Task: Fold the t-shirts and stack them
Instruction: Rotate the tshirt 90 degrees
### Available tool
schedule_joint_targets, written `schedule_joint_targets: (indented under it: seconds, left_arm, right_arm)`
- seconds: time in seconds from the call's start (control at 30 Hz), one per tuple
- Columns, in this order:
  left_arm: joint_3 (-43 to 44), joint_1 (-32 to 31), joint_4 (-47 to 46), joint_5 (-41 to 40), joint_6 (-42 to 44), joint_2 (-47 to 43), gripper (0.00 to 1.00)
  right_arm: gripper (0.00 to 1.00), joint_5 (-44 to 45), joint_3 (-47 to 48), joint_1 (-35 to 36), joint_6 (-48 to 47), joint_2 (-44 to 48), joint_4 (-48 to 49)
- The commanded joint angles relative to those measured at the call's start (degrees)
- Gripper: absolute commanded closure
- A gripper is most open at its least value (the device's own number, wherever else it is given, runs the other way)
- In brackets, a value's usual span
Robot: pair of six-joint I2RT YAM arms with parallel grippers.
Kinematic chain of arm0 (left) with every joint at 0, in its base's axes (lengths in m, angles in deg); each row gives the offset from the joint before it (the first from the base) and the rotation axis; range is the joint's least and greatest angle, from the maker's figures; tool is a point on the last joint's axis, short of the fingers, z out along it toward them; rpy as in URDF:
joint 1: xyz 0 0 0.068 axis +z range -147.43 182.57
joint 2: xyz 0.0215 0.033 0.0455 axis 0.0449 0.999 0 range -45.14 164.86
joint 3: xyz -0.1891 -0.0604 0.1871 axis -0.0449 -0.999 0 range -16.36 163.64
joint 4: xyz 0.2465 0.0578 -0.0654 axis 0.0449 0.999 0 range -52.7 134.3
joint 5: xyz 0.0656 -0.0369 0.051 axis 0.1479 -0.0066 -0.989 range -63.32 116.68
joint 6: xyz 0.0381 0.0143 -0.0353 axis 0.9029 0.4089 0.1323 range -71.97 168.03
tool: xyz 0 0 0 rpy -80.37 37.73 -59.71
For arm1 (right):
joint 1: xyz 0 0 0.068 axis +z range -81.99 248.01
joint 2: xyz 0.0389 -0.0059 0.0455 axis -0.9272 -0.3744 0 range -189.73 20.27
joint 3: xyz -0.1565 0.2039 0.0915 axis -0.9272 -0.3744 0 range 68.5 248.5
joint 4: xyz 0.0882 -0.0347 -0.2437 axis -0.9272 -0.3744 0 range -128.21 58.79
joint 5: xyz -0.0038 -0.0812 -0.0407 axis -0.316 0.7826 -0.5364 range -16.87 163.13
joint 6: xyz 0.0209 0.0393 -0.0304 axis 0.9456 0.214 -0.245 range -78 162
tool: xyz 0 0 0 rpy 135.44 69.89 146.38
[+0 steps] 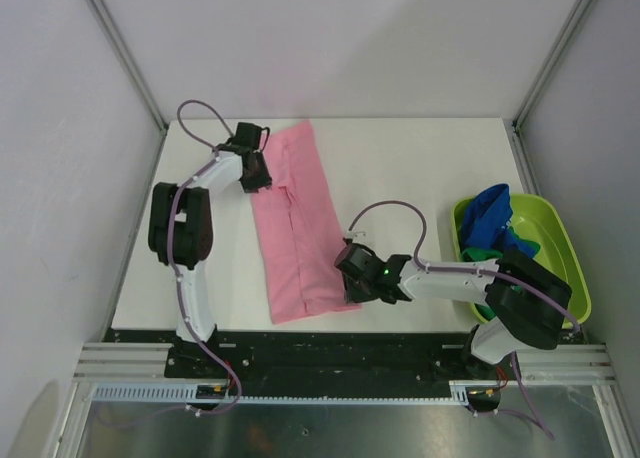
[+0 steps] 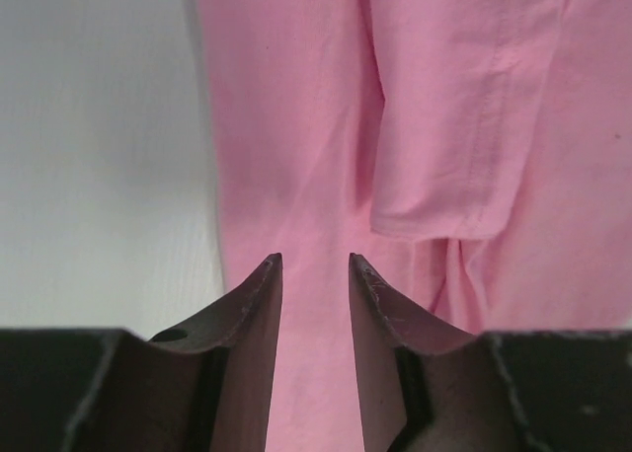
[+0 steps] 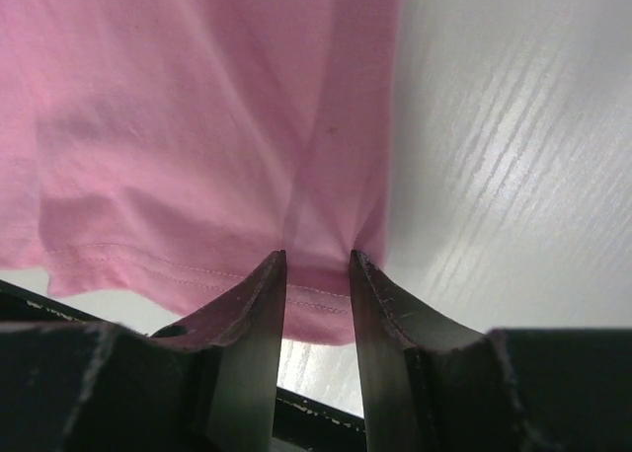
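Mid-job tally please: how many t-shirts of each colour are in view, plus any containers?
Pink t-shirt: 1
Royal blue t-shirt: 1
Dark green t-shirt: 1
Lime-green tub: 1
Total: 4

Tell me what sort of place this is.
Probably a lab robot test cell: a white table boxed in by plain panels, a left arm and right arm mounted on a metal rail, a pink t-shirt laid out.
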Motion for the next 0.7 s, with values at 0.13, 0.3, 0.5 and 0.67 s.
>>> schedule_joint_targets:
  seconds: [0.13, 0.3, 0.5, 0.67]
  left_arm:
    - [10.3, -0.82, 4.96, -7.81, 2.31, 8.75, 0.61]
    - [17.84, -0.83, 9.17, -11.25, 4.37, 14.17, 0.59]
    - [27.0, -0.35, 12.6, -13.23, 5.92, 19.55, 0.58]
    - [33.29, 1.02, 14.17, -11.85, 7.13, 23.47, 0.58]
  right_arm:
    - [0.62, 1.47, -2.08, 0.31, -0.64, 3.96, -1.4]
    - [0.6, 0.61, -2.06, -0.52, -0.93, 7.13, -1.35]
    - [0.59, 0.49, -2.01, -3.0, -1.6, 11.53, -1.79]
    - [0.58, -0.28, -2.05, -4.81, -2.4, 11.35, -0.54]
